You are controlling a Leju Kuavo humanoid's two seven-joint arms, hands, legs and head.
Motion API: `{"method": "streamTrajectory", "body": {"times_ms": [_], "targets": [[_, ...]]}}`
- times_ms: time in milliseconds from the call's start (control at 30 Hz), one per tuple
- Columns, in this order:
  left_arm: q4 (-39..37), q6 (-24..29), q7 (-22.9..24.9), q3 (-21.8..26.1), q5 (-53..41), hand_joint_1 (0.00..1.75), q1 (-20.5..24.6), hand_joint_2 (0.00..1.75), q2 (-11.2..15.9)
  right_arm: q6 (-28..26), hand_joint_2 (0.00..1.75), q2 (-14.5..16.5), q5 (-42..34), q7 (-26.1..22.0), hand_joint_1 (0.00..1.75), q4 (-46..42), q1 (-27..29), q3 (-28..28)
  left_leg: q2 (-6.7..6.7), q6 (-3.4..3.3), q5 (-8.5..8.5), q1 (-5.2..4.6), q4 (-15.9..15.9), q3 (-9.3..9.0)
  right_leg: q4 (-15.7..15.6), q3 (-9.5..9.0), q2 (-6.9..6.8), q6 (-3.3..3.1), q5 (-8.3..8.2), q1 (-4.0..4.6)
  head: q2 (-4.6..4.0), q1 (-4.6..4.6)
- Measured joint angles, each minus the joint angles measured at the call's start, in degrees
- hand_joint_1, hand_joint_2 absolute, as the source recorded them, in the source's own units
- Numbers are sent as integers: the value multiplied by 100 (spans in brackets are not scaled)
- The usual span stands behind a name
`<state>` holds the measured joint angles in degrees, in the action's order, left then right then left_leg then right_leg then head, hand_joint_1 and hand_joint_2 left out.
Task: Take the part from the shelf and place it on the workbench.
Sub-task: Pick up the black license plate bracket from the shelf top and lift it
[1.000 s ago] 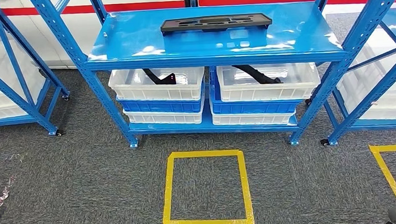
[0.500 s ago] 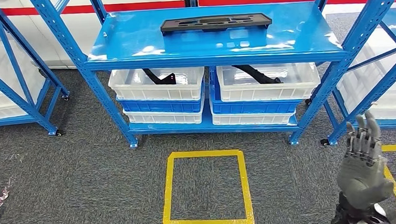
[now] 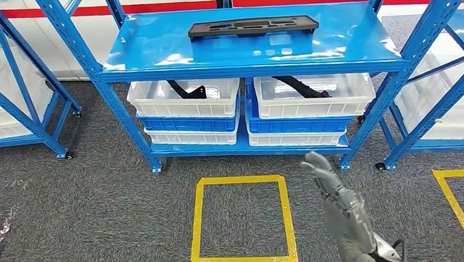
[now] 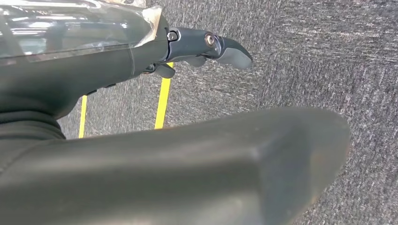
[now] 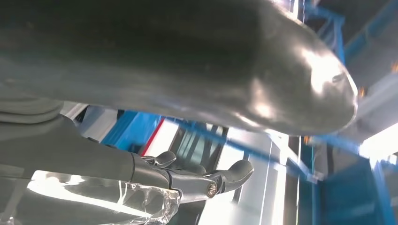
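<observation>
- Black flat part (image 3: 252, 26) lay on the blue shelf's (image 3: 150, 50) top deck, toward the back, untouched.
- Below it, white crates (image 3: 184, 97) stacked on blue ones held dark pieces, half hidden by the deck.
- Grey carpet (image 3: 99, 208) carried a yellow tape square (image 3: 242, 219) before the rack.
- Right hand (image 3: 340, 210) rose empty, fingers extended, well short of the shelf.
- Left hand (image 4: 206, 47) hung over carpet, holding nothing; its fingers' spread could not be told.
</observation>
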<state>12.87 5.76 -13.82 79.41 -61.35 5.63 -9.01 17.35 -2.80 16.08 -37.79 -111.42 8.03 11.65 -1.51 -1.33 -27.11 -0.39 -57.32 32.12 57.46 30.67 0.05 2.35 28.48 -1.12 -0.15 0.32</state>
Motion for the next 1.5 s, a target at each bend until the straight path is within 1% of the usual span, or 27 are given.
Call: {"method": "streamTrajectory", "body": {"times_ms": [267, 500, 567, 600, 633, 667, 700, 733, 767, 800, 833, 900, 933, 967, 1000, 1033, 1100, 1133, 1167, 1200, 1233, 1300, 1333, 1367, 1400, 1467, 1500], "targets": [[0, 13, -57, 70, 151, 0, 14, 0, -27, -51, 0, -142, 210, -2, 0, -29, -218, 514, 1, -1, -1, -1, -2, -1, -1, -2, 2, 0, -1, -1, 0, 0], [0, 22, -61, 83, 166, 0, 17, 0, -31, -85, 0, -156, 210, -2, 0, -29, -256, 546, 1, -6, -5, -4, -12, 0, -8, -4, 2, 4, -4, -11, 0, 1], [0, 50, -61, 101, 181, 0, 18, 0, -31, -121, 0, -164, 209, -2, 0, -29, -273, 568, -2, -34, -18, -8, -36, 10, -16, -6, 2, 14, -8, -32, 0, -2], [0, 79, -61, 114, 190, 0, 18, 0, -31, -182, 0, -179, 208, -2, 0, -35, -294, 596, -3, -75, -29, -11, -12, 17, 6, -14, 1, 58, -50, -38, 0, -4], [-1, 115, -59, 128, 198, 0, 17, 0, -34, -270, 0, -203, 209, -2, 0, -48, -324, 630, -9, -127, -35, 3, 54, -37, 55, -27, 0, 102, -65, -38, 0, -3], [-2, 142, -57, 137, 201, 0, 18, 0, -40, -371, 0, -232, 216, -2, 0, -67, -363, 656, -12, -170, -41, 22, 123, -105, 302, 61, -1, 105, 42, -33, 0, 12], [-9, 163, -56, 144, 200, 0, 13, 0, -55, -526, 0, -271, 218, -2, 0, -108, -399, 682, -20, -169, -78, 69, 187, -221, 487, 166, -3, 193, 74, -52, 0, 26], [-17, 166, -54, 147, 196, 0, 9, 0, -71, -643, 0, -300, 227, -2, 0, -147, -419, 689, -30, -124, -125, 124, 210, -353, 510, 225, -2, 275, 71, -87, 0, 42], [-25, 162, -54, 148, 187, 0, 5, 0, -79, -742, 0, -321, 245, -2, 0, -179, -425, 691, -36, -48, -190, 161, 190, -422, 491, 291, 8, 356, 55, -119, 0, 62], [-32, 155, -54, 146, 171, 0, 3, 0, -81, -818, 0, -332, 269, -2, 0, -208, -412, 691, -47, 38, -261, 195, 159, -483, 259, 259, 11, 423, -33, -142, 0, 84], [-33, 152, -54, 144, 153, 0, 6, 0, -77, -848, 0, -332, 310, -2, 0, -220, -389, 690, -52, 93, -311, 197, 134, -485, 106, 200, 13, 371, -76, -139, 0, 100], [-34, 152, -54, 139, 105, 0, 7, 0, -72, -899, 0, -331, 371, -2, 0, -244, -333, 685, -59, 165, -380, 197, 110, -498, 101, 184, 5, 158, -3, -113, 0, 103], [-35, 153, -54, 137, 88, 0, 7, 0, -74, -914, 0, -328, 388, -2, 0, -261, -308, 681, -47, 194, -398, 203, 96, -495, 116, 149, 6, 88, -16, -115, 0, 80], [-35, 154, -55, 135, 77, 0, 11, 0, -74, -922, 0, -326, 391, -2, 0, -281, -296, 677, -14, 211, -401, 215, 12, -463, 115, 111, 6, 42, 5, -117, 0, 61], [-35, 155, -55, 133, 74, 0, 21, 0, -74, -925, 0, -321, 395, -2, 0, -301, -293, 675, 33, 230, -412, 221, -177, -353, 107, 63, 5, -1, 29, -116, 0, 49], [-34, 155, -56, 130, 72, 0, 30, 0, -74, -927, 0, -317, 398, -2, 0, -321, -290, 673, 81, 248, -453, 223, -495, -148, 99, 12, 0, -50, 62, -109, 0, 35], [-34, 156, -57, 126, 70, 0, 31, 0, -75, -930, 0, -310, 401, -2, 0, -339, -288, 673, 135, 263, -663, 214, -1288, 428, 95, -77, -8, -135, 153, -69, 0, 21], [-34, 160, -57, 125, 70, 0, 24, 0, -75, -930, 0, -307, 401, -2, 0, -339, -284, 673, 137, 258, -761, 207, -1571, 696, 94, -131, -4, -164, 207, -43, 0, 17], [-35, 169, -56, 125, 71, 0, 16, 0, -76, -925, 0, -305, 397, -2, 0, -339, -282, 673, 136, 230, -779, 192, -1676, 883, 93, -199, 3, -178, 265, -16, 0, 15], [-35, 180, -56, 125, 75, 0, 12, 0, -77, -915, 0, -303, 390, -2, 0, -339, -282, 673, 135, 184, -689, 168, -1593, 971, 90, -277, 10, -188, 325, 12, 0, 13], [-35, 193, -56, 125, 79, 0, 10, 0, -78, -897, 0, -299, 382, -2, 0, -340, -283, 673, 135, 114, -478, 130, -1334, 966, 84, -365, 16, -193, 389, 39, 0, 9], [-31, 217, -56, 125, 92, 0, 9, 0, -59, -855, 0, -282, 372, -2, 0, -339, -287, 673, 122, -113, 113, 1, -677, 848, 55, -501, 20, -192, 517, 64, 0, 32], [-28, 231, -55, 125, 99, 0, 10, 0, -50, -838, 0, -272, 369, -2, 0, -339, -288, 673, 112, -204, 302, -63, -432, 784, 25, -548, 23, -178, 570, 61, 0, 47], [-27, 245, -54, 125, 107, 0, 10, 0, -44, -827, 0, -261, 366, -2, 0, -340, -290, 673, 102, -269, 398, -114, -283, 729, -9, -615, 29, -151, 592, 55, 0, 51], [-26, 261, -51, 125, 116, 0, 12, 0, -47, -815, 0, -254, 362, -2, 0, -343, -290, 673, 90, -288, 364, -138, -228, 674, -47, -686, 31, -98, 578, 60, 0, 48], [-27, 289, -50, 127, 137, 0, 14, 0, -72, -798, 0, -243, 348, -2, 0, -352, -301, 671, 81, -303, 335, -123, -49, 452, -33, -792, 26, -20, 533, 64, -1, 6], [-27, 303, -50, 128, 147, 0, 16, 0, -82, -790, 0, -243, 339, -2, 0, -355, -316, 671, 72, -313, 314, -102, 13, 340, 111, -736, 21, 2, 527, 67, -1, 5]]}}
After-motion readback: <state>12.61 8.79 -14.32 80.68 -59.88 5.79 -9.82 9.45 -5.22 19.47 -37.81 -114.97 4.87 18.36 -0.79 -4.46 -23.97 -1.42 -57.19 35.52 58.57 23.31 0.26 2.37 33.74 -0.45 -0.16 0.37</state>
